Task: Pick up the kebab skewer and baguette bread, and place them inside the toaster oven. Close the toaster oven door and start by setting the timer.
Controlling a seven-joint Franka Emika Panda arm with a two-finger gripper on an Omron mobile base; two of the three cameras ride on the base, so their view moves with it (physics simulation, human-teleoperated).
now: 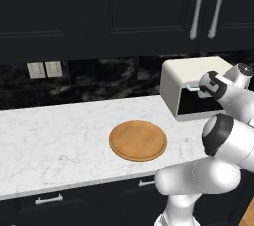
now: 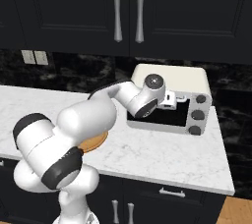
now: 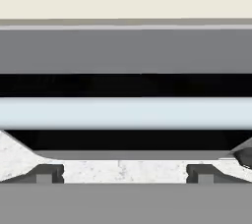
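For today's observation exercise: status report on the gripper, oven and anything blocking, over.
Gripper open, right at the door handle. Toaster oven door looks shut. Wooden plate bare on counter. Nothing blocking.

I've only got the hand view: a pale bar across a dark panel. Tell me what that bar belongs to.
Observer: It's the silver handle of the toaster oven door, which looks shut against the oven's front.
Operator: Give me the gripper's position.
Observer: The gripper is at the door's top edge, by the handle, jaws open.
Operator: Say what's left of the oven.
Observer: A round wooden plate on the counter.
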